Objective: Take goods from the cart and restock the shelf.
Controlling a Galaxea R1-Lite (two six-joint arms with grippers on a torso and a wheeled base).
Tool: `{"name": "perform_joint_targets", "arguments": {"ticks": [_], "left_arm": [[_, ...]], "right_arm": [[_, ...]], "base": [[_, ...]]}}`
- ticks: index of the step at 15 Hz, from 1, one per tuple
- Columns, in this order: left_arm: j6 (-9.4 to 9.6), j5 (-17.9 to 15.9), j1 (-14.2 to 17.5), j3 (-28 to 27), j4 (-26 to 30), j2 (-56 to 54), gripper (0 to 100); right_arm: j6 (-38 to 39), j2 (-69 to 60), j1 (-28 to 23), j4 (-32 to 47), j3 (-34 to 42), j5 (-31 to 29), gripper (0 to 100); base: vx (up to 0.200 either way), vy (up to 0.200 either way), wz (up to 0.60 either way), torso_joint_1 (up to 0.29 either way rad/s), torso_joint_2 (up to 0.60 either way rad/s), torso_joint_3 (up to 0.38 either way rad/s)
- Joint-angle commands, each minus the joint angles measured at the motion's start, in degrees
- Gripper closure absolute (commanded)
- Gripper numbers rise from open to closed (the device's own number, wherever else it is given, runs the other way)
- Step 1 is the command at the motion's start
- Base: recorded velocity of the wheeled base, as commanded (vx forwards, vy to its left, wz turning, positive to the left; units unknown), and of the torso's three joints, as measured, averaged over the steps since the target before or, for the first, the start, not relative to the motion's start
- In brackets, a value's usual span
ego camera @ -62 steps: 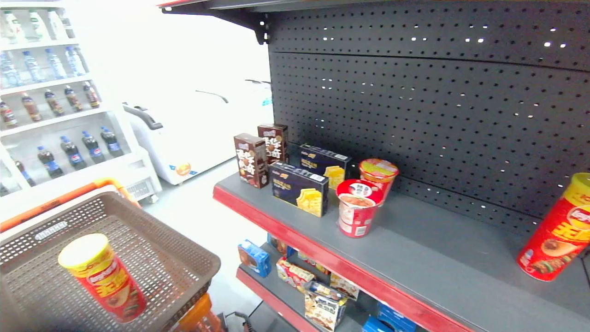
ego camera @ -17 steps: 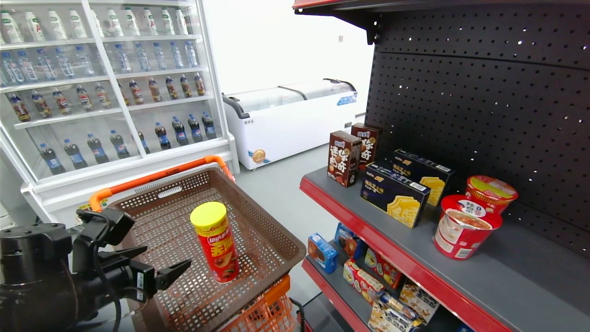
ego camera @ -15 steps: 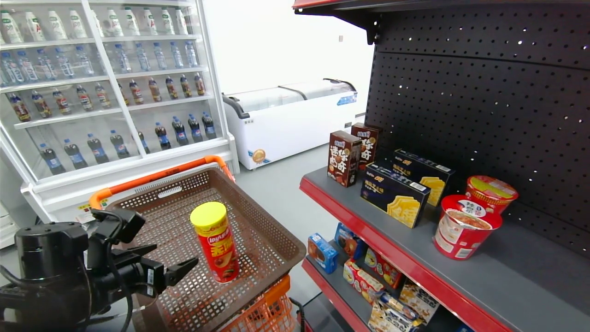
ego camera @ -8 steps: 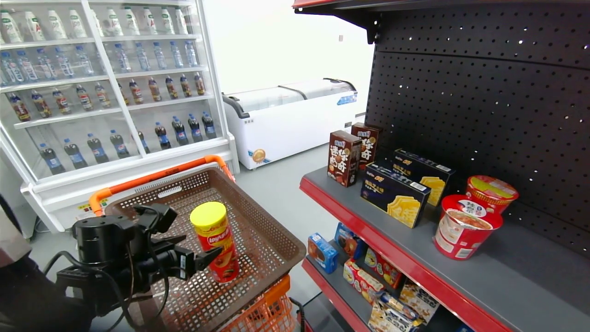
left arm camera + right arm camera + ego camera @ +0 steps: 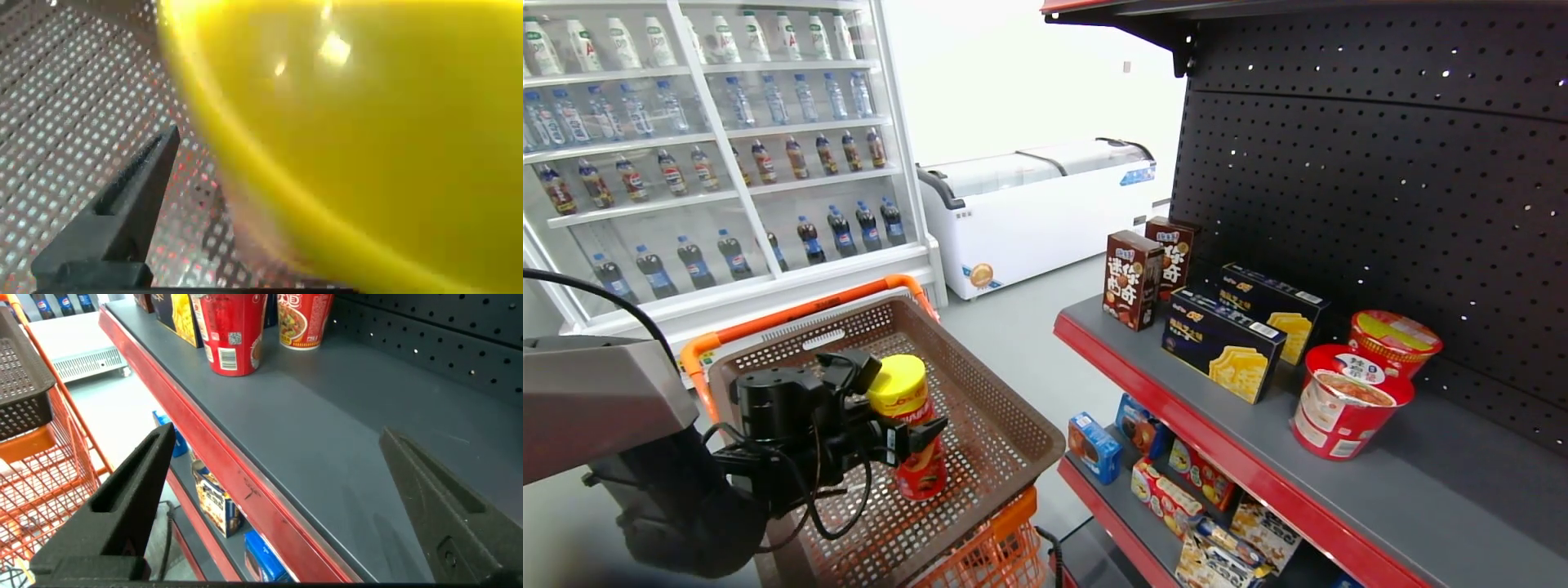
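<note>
Meanwhile, the left gripper [image 5: 907, 400] brackets a red cylindrical chip can with a yellow lid [image 5: 920, 472], jaws parted, one finger just clear of it. The can stands upright in a brown perforated plastic cart basket [image 5: 1005, 385]. The right gripper [image 5: 278, 434] hangs wide open above the grey metal shelf [image 5: 343, 416].

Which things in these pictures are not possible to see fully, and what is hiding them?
Head view: the chips can has its middle covered by the left gripper.
Left wrist view: the can's yellow top is blurred and hides much of the basket floor.
Head view: the rear noodle cup is partly behind the front cup.
</note>
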Motion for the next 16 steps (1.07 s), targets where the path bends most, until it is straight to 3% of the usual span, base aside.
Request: {"name": "perform_joint_targets", "arguments": {"ticks": [1, 5, 6, 10, 12, 14, 16], "left_arm": [[-0.05, 0.08, -1.30, -1.71, -0.30, 2.65, 0], [0.48, -0.10, -3.76, -2.85, -0.39, 4.14, 0], [0.48, -0.10, -3.93, -2.94, -0.39, 4.14, 100], [0.48, 3.59, -5.69, -3.47, -0.12, 2.47, 100], [-0.31, 9.57, -6.83, -3.73, 1.90, -5.61, 100], [-2.07, 10.80, -6.31, -3.91, 4.80, -12.12, 100], [-2.25, 10.80, -5.87, -3.12, 11.21, -20.56, 100]], "right_arm": [[-0.01, 0.04, 0.01, -0.01, 0.00, 0.03, 0], [-0.01, 0.04, 0.01, -0.01, 0.00, 0.03, 0], [-0.01, 0.04, 0.01, -0.01, 0.00, 0.03, 0], [-0.01, 0.04, 0.01, -0.01, 0.00, 0.03, 0], [-0.01, 0.04, 0.01, -0.01, 0.00, 0.03, 0], [-0.01, 0.04, 0.01, -0.01, 0.00, 0.03, 0], [-0.01, 0.04, 0.01, -0.01, 0.00, 0.03, 0]], "base": [[0.000, 0.000, 0.00, 0.000, 0.00, 0.000], [0.000, 0.000, 0.00, 0.000, 0.00, 0.000], [0.000, 0.000, 0.00, 0.000, 0.00, 0.000], [0.000, 0.000, 0.00, 0.000, 0.00, 0.000], [0.000, 0.000, 0.00, 0.000, 0.00, 0.000], [0.000, 0.000, 0.00, 0.000, 0.00, 0.000], [0.000, 0.000, 0.00, 0.000, 0.00, 0.000]]}}
